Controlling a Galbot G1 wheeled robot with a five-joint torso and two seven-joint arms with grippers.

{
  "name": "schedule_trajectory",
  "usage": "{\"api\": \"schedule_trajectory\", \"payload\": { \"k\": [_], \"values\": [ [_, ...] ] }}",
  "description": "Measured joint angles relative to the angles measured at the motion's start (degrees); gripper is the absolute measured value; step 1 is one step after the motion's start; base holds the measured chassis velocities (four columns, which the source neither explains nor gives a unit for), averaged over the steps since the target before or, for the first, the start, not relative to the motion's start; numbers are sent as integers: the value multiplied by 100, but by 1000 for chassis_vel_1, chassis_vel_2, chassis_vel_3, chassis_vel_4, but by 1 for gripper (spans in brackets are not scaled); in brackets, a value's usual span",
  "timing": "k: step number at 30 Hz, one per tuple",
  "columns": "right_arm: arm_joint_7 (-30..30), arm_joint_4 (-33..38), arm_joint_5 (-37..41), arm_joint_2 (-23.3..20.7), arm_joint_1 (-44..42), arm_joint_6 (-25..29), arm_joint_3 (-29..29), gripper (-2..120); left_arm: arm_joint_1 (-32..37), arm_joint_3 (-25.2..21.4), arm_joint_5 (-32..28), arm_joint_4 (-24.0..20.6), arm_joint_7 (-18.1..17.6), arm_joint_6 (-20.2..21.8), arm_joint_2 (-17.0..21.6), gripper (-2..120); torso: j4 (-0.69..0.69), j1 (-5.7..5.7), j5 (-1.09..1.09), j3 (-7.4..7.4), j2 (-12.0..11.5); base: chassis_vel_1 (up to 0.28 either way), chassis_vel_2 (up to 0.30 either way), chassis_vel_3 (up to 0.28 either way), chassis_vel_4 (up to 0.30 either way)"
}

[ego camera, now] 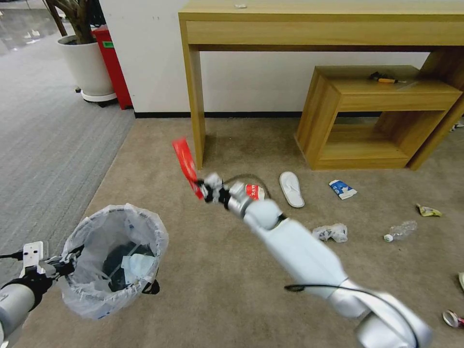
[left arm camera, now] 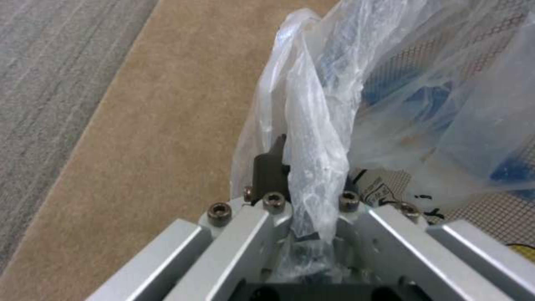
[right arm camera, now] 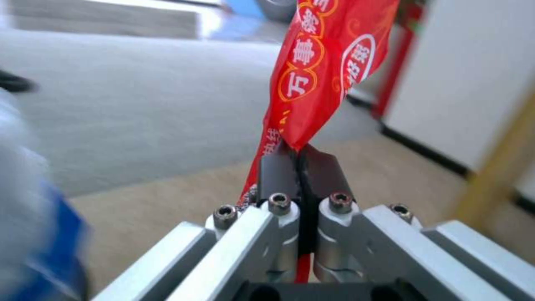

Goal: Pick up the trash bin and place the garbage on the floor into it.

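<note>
While the left pincer (ego camera: 65,265) is clamped shut on the bag-lined rim of the trash bin (ego camera: 113,258) at the near left, the right pincer (ego camera: 202,188) reaches out over the middle of the floor (ego camera: 232,290) with its jaws pressed together on one long red wrapper (ego camera: 186,165), which is held in the air and points up and to the far left. One bin is in view; through its white liner a few pale and blue pieces show inside. On the beige carpet to the right lie one white slipper (ego camera: 291,188), one blue-white carton (ego camera: 342,189), one crumpled clear wrapper (ego camera: 330,232), one clear bottle (ego camera: 400,230) and one yellow wrapper (ego camera: 428,210). A red-white paper cup (ego camera: 254,191) lies just behind the right arm. Against the far wall stands one wooden table (ego camera: 319,24), with one low wooden shelf (ego camera: 377,116) beneath it.
</note>
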Motion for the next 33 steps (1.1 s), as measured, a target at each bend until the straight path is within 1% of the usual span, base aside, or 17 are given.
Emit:
{"api": "schedule_trajectory", "payload": {
  "k": [1,2,5,6,9,10,13,14,17,23,24,25,27,28,29,31,33],
  "values": [
    [-153,283,234,-176,265,-53,-187,0,-17,56,-22,1,-30,0,69,0,-1,0,-1,0,0,0,0,0,0],
    [-153,283,234,-176,265,-53,-187,0,-17,56,-22,1,-30,0,69,0,-1,0,-1,0,0,0,0,0,0],
    [-406,791,557,-385,845,-139,-656,0,-76,199,-119,-4,-105,0,235,0,-1,0,-2,0,0,0,0,0,0],
    [-406,791,557,-385,845,-139,-656,0,-76,199,-119,-4,-105,0,235,0,-1,0,-2,0,0,0,0,0,0],
    [-394,1282,694,-414,1189,-210,-1345,0,-100,351,-332,-21,-268,0,426,0,0,0,-2,0,0,0,0,0,0],
    [-394,1282,694,-414,1189,-210,-1345,0,-100,351,-332,-21,-268,0,426,0,0,0,-2,0,0,0,0,0,0],
    [-260,1480,595,-286,1257,-242,-2051,0,-58,530,-650,-55,-449,0,711,0,0,0,-2,0,0,0,0,0,0],
    [-260,1480,595,-286,1257,-242,-2051,0,-58,530,-650,-55,-449,0,711,0,0,0,-2,0,0,0,0,0,0],
    [-242,1443,207,-173,1239,-167,-2449,0,-17,585,-1009,-72,-645,0,947,0,0,0,-2,1,0,0,0,0,0],
    [-224,1474,-147,-175,1178,-172,-2688,0,-12,592,-1307,-58,-760,0,1088,0,0,0,-2,0,0,0,0,0,0],
    [-214,1490,-208,-203,1146,-175,-2715,3,-24,592,-1360,-42,-786,0,1109,0,0,0,-2,0,0,0,0,0,0],
    [-214,1490,-208,-203,1146,-175,-2715,3,-24,592,-1360,-42,-786,0,1109,0,0,0,-2,0,0,0,0,0,0],
    [-109,1494,-259,-242,1058,-175,-2752,15,-47,588,-1402,-13,-792,0,1149,0,0,0,-2,0,0,0,0,0,0],
    [-72,1493,-277,-247,1025,-170,-2756,18,-57,581,-1405,-1,-793,0,1168,0,-1,0,-2,0,0,0,0,0,0],
    [-72,1493,-277,-247,1025,-170,-2756,18,-57,581,-1405,-1,-793,0,1168,0,-1,0,-2,0,0,0,0,0,0],
    [41,1481,-303,-249,944,-134,-2765,30,-91,565,-1418,26,-789,0,1219,0,0,0,-1,0,0,0,0,0,0],
    [101,1508,-288,-262,912,-137,-2770,36,-106,560,-1421,40,-784,0,1238,0,0,0,-1,0,0,0,0,0,0]
  ]
}}
